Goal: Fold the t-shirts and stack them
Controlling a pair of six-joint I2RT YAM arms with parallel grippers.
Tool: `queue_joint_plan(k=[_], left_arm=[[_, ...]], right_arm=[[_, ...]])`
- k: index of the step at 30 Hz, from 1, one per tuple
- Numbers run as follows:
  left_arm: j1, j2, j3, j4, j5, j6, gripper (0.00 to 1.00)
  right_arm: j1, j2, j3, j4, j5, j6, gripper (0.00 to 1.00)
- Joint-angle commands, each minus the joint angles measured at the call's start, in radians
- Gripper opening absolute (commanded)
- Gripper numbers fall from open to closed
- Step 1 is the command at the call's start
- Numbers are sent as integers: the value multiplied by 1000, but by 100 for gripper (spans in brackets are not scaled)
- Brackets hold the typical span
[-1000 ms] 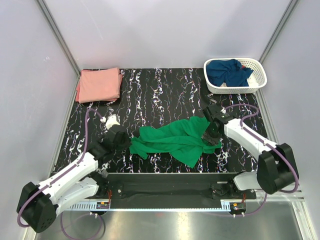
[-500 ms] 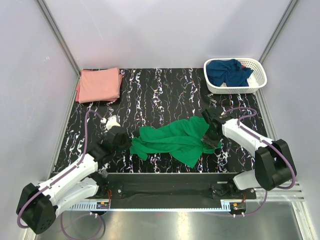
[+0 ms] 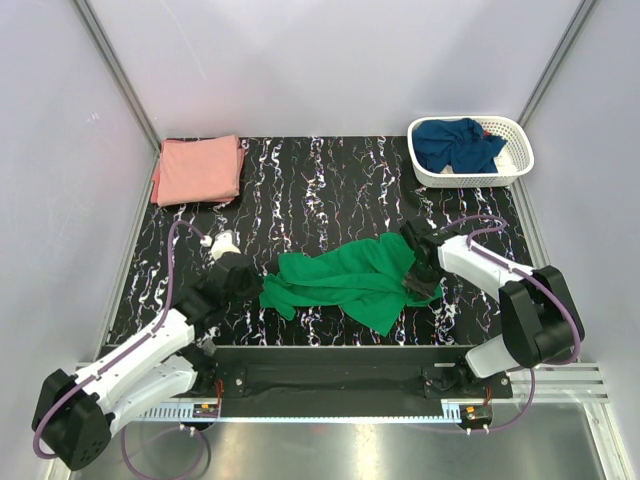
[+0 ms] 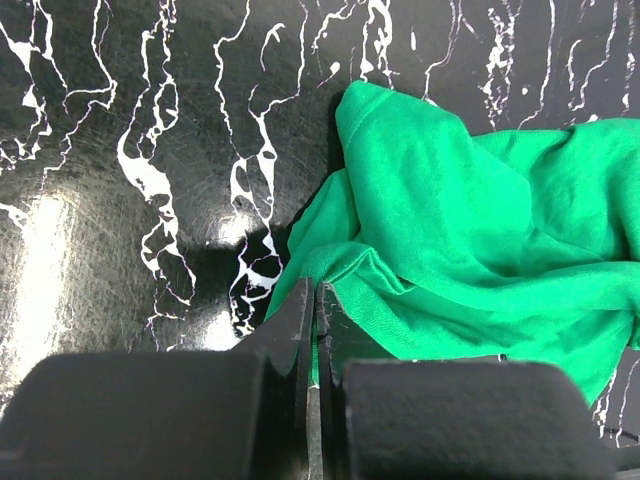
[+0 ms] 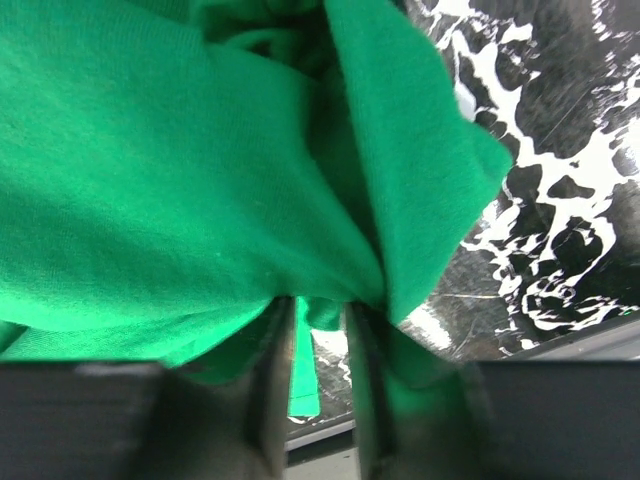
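Observation:
The bright green t-shirt [image 3: 345, 278] lies crumpled on the black marbled table near the front middle. My left gripper [image 3: 256, 286] is shut and empty just above its left edge; in the left wrist view the jaws [image 4: 315, 300] hover over the green t-shirt [image 4: 470, 220]. My right gripper [image 3: 418, 270] is slightly open and closing at the shirt's right end; in the right wrist view the green t-shirt [image 5: 180, 170] bunches between the jaws [image 5: 315, 320]. The salmon pink t-shirt [image 3: 198, 168] lies folded at the back left. The navy blue t-shirt [image 3: 455, 142] lies crumpled in the basket.
The white lattice basket [image 3: 523, 152] stands at the back right corner. The table [image 3: 330, 190] is black with white veins, bounded by grey walls at left, right and back. A metal rail runs along the near edge.
My right gripper has moved slightly down at the shirt's right end. The left gripper and the rest of the shirt have barely moved.

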Motion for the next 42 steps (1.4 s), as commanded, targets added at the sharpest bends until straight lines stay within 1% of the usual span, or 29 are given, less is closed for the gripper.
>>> queue_joint_plan(k=[1, 2, 3, 4, 9, 12, 13, 14, 15, 16, 17, 18, 19, 20, 21, 22, 25, 28, 31, 32, 34, 35, 36, 37, 38, 39, 40, 41, 42], left_arm=[[4, -24, 19, 15, -36, 9, 0], [4, -27, 21, 12, -37, 4, 0], [4, -24, 24, 7, -42, 0, 0], [4, -21, 34, -1, -45, -3, 0], [18, -7, 94, -30, -62, 4, 0], [72, 10, 171, -66, -73, 35, 0], [99, 22, 197, -88, -62, 59, 0], [169, 27, 268, -94, -44, 75, 0], [211, 33, 306, -94, -18, 90, 0], [254, 45, 358, -99, 51, 121, 0], [330, 73, 407, -108, 83, 131, 0], [363, 91, 523, -122, 110, 144, 0], [387, 106, 575, -157, 137, 168, 0], [423, 138, 623, -174, 144, 181, 0], [435, 148, 710, -192, 148, 191, 0], [447, 157, 741, -218, 159, 211, 0], [480, 157, 800, -238, 177, 237, 0], [492, 128, 805, -248, 161, 269, 0], [500, 113, 814, -275, 150, 308, 0], [500, 107, 808, -284, 150, 313, 0], [500, 66, 769, -275, 203, 297, 0], [500, 44, 681, -265, 238, 281, 0], [500, 19, 626, -237, 318, 259, 0], [500, -46, 549, -217, 364, 218, 0], [498, -80, 418, -206, 396, 201, 0], [498, -122, 339, -221, 406, 158, 0], [498, -201, 270, -226, 417, 136, 0], [498, -244, 201, -223, 438, 119, 0], [498, -278, 74, -234, 470, 71, 2]], right_arm=[[-4, -32, -5, 12, 62, -15, 30], [-4, -39, -6, 12, 63, -27, 21], [-4, -49, -6, 18, 63, -35, 2], [-4, -67, -8, 21, 65, -39, 0], [-6, -131, 15, 11, 108, -75, 0], [-21, -173, 101, -21, 171, -144, 0], [-30, -191, 166, -35, 213, -171, 0], [-42, -197, 203, -37, 240, -234, 0], [-71, -201, 245, -46, 288, -265, 0], [-88, -198, 347, -51, 310, -297, 0], [-105, -194, 403, -60, 335, -361, 0], [-142, -190, 462, -75, 391, -390, 0], [-156, -179, 578, -83, 422, -417, 0], [-174, -178, 636, -90, 447, -453, 0], [-190, -173, 689, -115, 503, -458, 0], [-206, -162, 787, -136, 527, -454, 0], [-226, -170, 877, -147, 560, -420, 0], [-231, -211, 906, -117, 573, -389, 0], [-234, -253, 919, -74, 574, -408, 0], [-234, -265, 914, -66, 577, -417, 0], [-234, -315, 873, -38, 553, -429, 0], [-234, -329, 854, -35, 536, -431, 0], [-234, -355, 834, -46, 487, -425, 0], [-234, -371, 781, -54, 452, -405, 0], [-234, -386, 740, -58, 406, -395, 0], [-234, -426, 689, -54, 299, -385, 0], [-234, -449, 572, -45, 239, -369, 0], [-234, -472, 504, -7, 181, -362, 0], [-233, -518, 435, 12, 59, -351, 0]])
